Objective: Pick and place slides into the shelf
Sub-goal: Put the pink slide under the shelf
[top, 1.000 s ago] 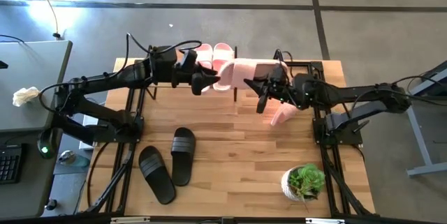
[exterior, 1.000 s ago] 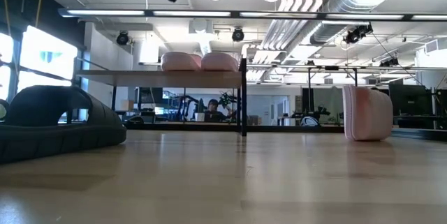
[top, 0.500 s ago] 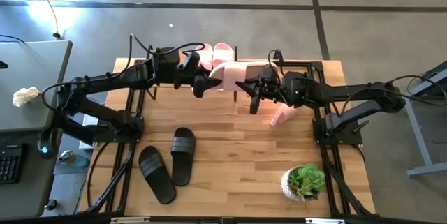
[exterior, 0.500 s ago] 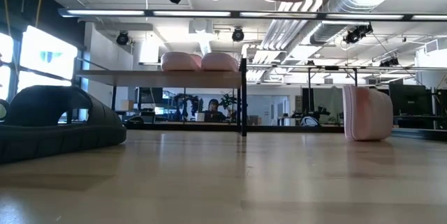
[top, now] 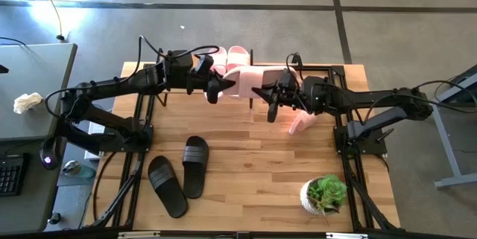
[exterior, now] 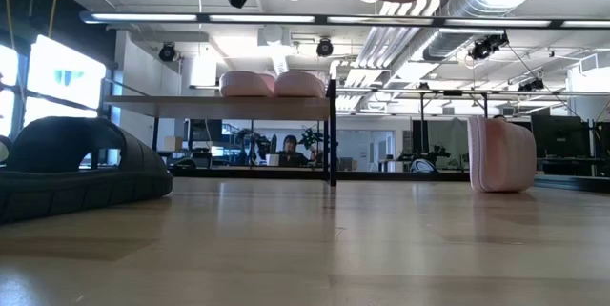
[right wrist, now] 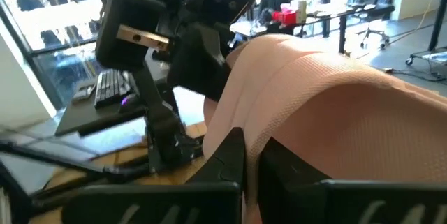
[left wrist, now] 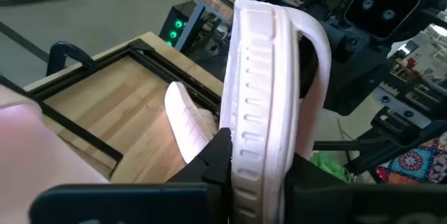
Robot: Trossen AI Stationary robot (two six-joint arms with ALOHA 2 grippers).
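Note:
A pale pink slide [top: 250, 79] hangs high above the table, between my two grippers. My left gripper [top: 221, 86] is shut on its left end. My right gripper [top: 270, 97] is shut on its strap [right wrist: 328, 105]. Two more pink slides [top: 227, 56] lie side by side on top of the shelf [exterior: 219, 102] at the table's far edge. Another pink slide [top: 298, 123] stands on its side on the table under my right arm. Two black slides [top: 182, 173] lie soles down at the near left. My left gripper pinches the sole's end [left wrist: 255, 133] between its two fingers, one on each face of the sole. The fingers come in level from the table's left. The slide is lifted clear of table and shelf. My right gripper pinches the edge of the strap [right wrist: 269, 137] between its two fingers [right wrist: 227, 154]. It comes in level from the table's right. The slide hangs clear, stretched between the two grippers.
A potted plant [top: 325, 194] stands at the near right corner. The black frame rails [top: 350, 172] of the arm mounts run along both sides of the table. Bare wood [top: 253, 164] lies between the black slides and the plant.
My right gripper has brought the pink slide a little toward the table's left, up to my left gripper. My left gripper, first open around the slide's end, has shut on it. The slide stays high and clear.

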